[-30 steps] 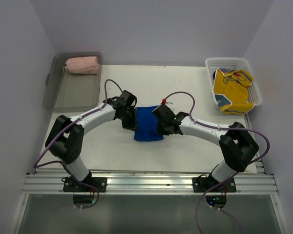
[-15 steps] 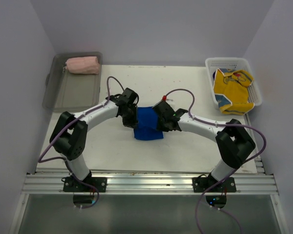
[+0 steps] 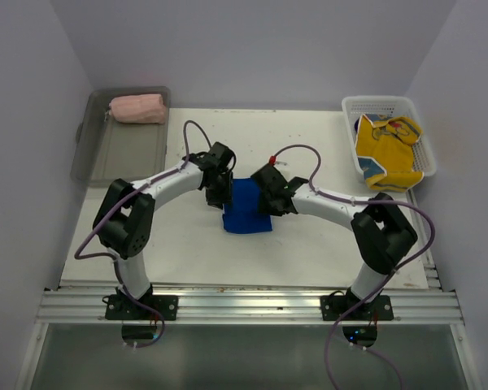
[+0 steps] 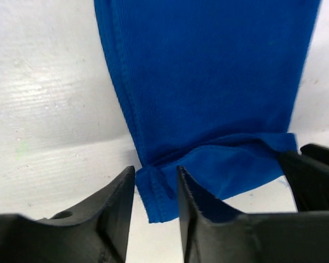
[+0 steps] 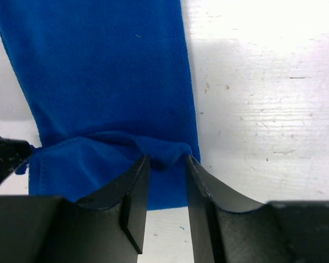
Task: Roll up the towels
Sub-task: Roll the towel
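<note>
Pale lilac walls around a scuffed white bench (image 3: 325, 244). At mid-bench, a blue towel (image 3: 246, 215), folded into a strip and lying flat. Far left, a grey tray (image 3: 122, 154) with a pink towel (image 3: 137, 108) already rolled inside. Far right, a white basket (image 3: 374, 100) with a yellow cloth (image 3: 386, 150) heaped in it, well apart from the work.

Left gripper (image 4: 155, 174) down on the strip's left edge, flanking its far half in the top view. Narrow gap between the fingers, hemmed corner of the cloth visible in it. Right gripper (image 5: 166, 160) opposite, on the right edge, equally narrow and set at a raised fold. Between the two, a low lip of cloth turned over onto the strip. Looks like the first turn of the roll, barely begun.

Soft, thin and light by the look of it: ribbed weave, no stiffness, likely to sag or skew wherever unsupported. Best held at both corners of one short end, so as to keep the lip straight. Probably needs even travel on both sides and light downward pressure, or else ends up a loose, cone-shaped roll. Little risk of damage; more risk of slipping out of a shallow pinch.
</note>
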